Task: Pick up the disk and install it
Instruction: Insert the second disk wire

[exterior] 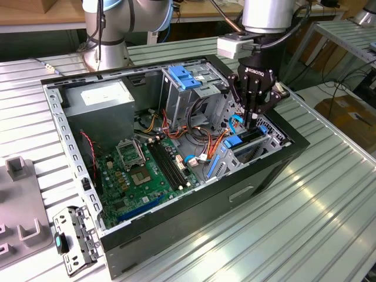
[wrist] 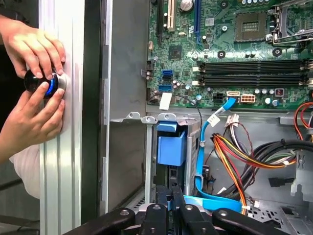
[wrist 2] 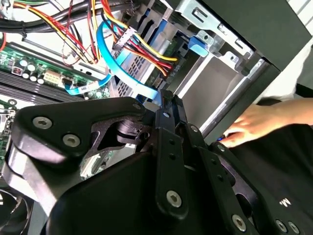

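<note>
I have the gripper (exterior: 254,120) lowered into the open computer case (exterior: 194,205), over the drive cage (exterior: 258,144) at the corner farthest from the power supply (exterior: 103,100). In both wrist views the jaws look clenched, the two fingers (wrist: 168,205) pressed together with nothing between them that I can see.

Just below the jaws, in the first wrist view, the disk (wrist: 171,149) sits down in its slot of the cage, its blue plastic carrier showing at the top edge. A light blue data cable (wrist: 210,161) runs right beside the jaws, curling from the motherboard (wrist: 244,54) past the fingertips, with a bundle of red, yellow and orange power wires (wrist: 249,156) just beyond it.

Well apart from the jaws, outside the case wall, a person's two hands (wrist: 34,83) rest on a round black and blue knob (wrist: 44,83) on the ribbed metal bench (wrist: 61,161).
</note>
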`<state>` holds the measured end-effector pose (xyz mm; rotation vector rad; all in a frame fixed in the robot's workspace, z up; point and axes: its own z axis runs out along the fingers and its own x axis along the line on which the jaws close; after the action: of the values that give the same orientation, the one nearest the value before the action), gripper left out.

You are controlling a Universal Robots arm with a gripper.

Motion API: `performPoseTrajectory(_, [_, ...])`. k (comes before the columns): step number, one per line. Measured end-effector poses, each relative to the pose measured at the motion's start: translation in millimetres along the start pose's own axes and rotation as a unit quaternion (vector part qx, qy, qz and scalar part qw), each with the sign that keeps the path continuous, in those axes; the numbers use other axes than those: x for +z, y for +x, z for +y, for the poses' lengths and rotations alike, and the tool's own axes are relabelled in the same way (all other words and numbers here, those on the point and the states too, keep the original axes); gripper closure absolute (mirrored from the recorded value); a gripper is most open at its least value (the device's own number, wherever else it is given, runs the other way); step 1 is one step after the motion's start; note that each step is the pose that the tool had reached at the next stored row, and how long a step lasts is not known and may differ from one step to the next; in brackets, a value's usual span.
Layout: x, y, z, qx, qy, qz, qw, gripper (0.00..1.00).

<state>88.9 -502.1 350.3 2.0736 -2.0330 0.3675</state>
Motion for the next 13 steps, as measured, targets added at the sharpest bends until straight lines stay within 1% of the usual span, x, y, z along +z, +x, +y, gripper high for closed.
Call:
performPoseTrajectory(1, [0.6, 1.7, 0.0, 0.000, 0.0003, -0.0058, 0.99998, 0.84])
performPoseTrajectory(2, [1.9, 5.1, 0.1, 0.001, 0.0009, -0.0178, 0.99984, 0.84])
performPoseTrajectory(4, [3.1, 8.3, 0.2, 0.001, 0.0015, -0.0307, 0.99953, 0.84])
performPoseTrajectory(5, [4.0, 10.9, 0.3, 0.002, 0.0019, -0.0417, 0.99913, 0.84])
performPoseTrajectory(6, [5.2, 14.1, 0.4, 0.002, 0.0023, -0.0574, 0.99835, 0.84])
performPoseTrajectory(7, [5.5, 15.2, 0.4, 0.002, 0.0026, -0.0637, 0.99796, 0.84])
performPoseTrajectory(8, [5.6, 15.5, 0.5, 0.002, 0.0027, -0.0659, 0.99782, 0.84])
performPoseTrajectory(13, [5.6, 15.5, 0.4, 0.002, 0.0026, -0.0662, 0.99780, 0.84])
